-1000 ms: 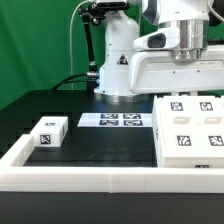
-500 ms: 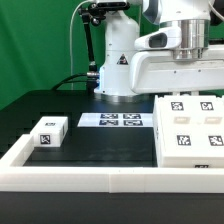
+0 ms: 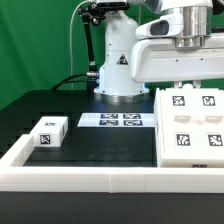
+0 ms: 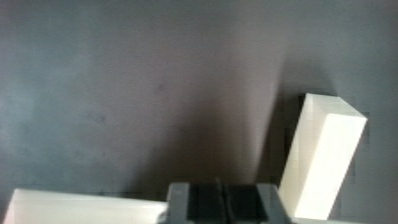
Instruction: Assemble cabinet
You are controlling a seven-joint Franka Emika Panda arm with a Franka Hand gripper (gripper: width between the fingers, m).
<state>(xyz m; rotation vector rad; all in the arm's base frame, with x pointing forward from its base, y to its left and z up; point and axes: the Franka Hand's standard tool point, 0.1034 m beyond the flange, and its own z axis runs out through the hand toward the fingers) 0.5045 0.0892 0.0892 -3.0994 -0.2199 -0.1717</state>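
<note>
The cabinet body [image 3: 190, 130] is a large white box with several tags on top, at the exterior view's right. A smaller white block [image 3: 49, 131] with tags lies at the left. The arm's hand [image 3: 185, 45] hangs above the far edge of the body; its fingertips do not show clearly there. In the wrist view my gripper [image 4: 222, 205] has its fingers close together with nothing between them, above the dark table. A tall white piece [image 4: 320, 150] stands beside the gripper and another white piece [image 4: 80, 207] lies on its other side; the fingers touch the cabinet body and hold its far edge up.
The marker board [image 3: 112, 121] lies flat between the block and the cabinet body. A low white border rail [image 3: 80, 180] runs along the front and left of the table. The robot base [image 3: 118, 60] stands behind.
The arm's hand has moved up. The cabinet body's far edge has tilted up; the small block has not moved.
</note>
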